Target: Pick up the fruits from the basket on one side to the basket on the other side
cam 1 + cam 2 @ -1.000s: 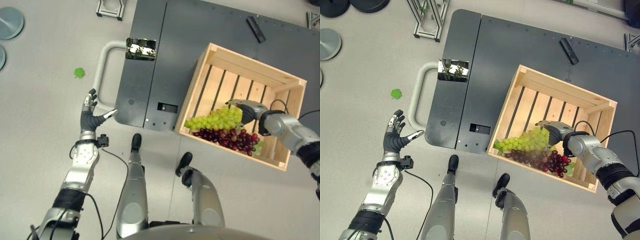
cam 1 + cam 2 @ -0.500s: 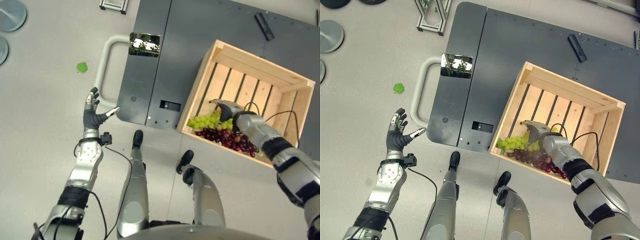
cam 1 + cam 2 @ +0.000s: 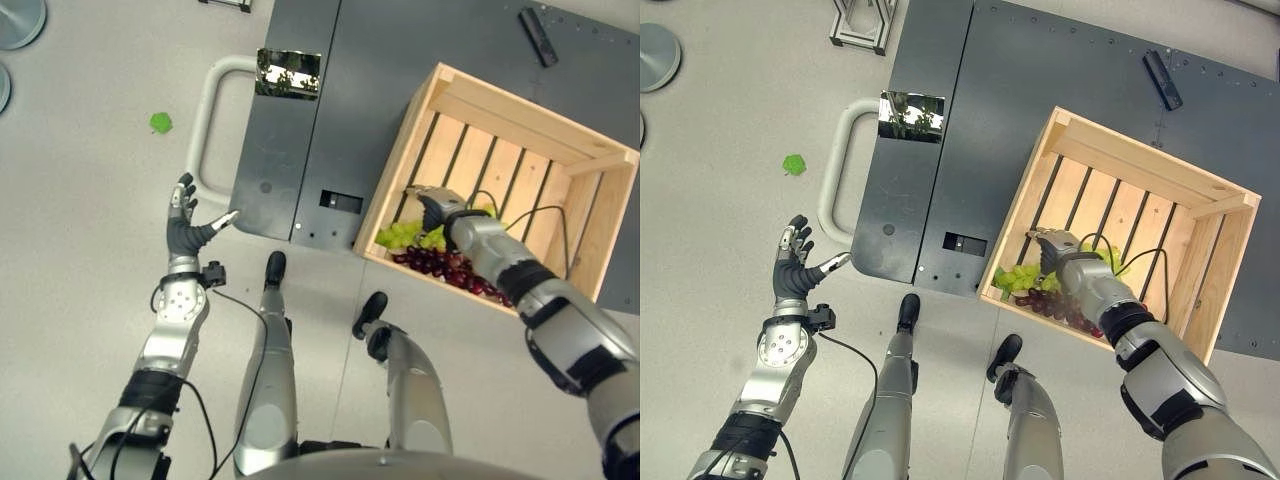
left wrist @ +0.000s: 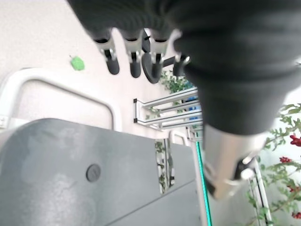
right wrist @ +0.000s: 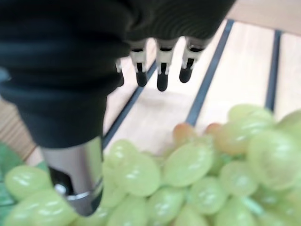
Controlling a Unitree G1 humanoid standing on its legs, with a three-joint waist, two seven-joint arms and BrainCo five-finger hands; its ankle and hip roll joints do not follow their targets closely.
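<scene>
Far out at nine o'clock on the grey floor (image 3: 80, 260), a small green scrap (image 3: 160, 122), alone. Just inward of it, the left hand (image 3: 184, 232) raised over bare floor, fingers straight and spread, thumb pointing toward three o'clock at the pale tubular handle (image 3: 205, 130); nothing held. From its own wrist camera, the same dark-tipped fingers (image 4: 113, 63) straight and apart above the handle's loop and the dark platform.

Toward the middle, a dark grey metal platform (image 3: 330, 110) carrying the handle on its nine o'clock edge, a shiny rectangular plate (image 3: 288, 72) near the twelve o'clock end and a small black slot (image 3: 341, 201) toward six o'clock.

At three o'clock on that platform, a slatted wooden crate (image 3: 520, 125), open-topped. Inside, piled against the crate's six o'clock wall: a bunch of green grapes (image 3: 400, 235) and, touching it on the six o'clock side, a bunch of dark red grapes (image 3: 440, 265). Both bunches lying in this crate.

Reaching in from four o'clock, the right hand (image 3: 435, 209) low over the green grapes. In its wrist camera, fingers (image 5: 162, 70) extended and slightly apart above the slats, thumb down among the green berries; not closed round the bunch.

Far at one o'clock on the platform, a short black bar (image 3: 538, 22).
</scene>
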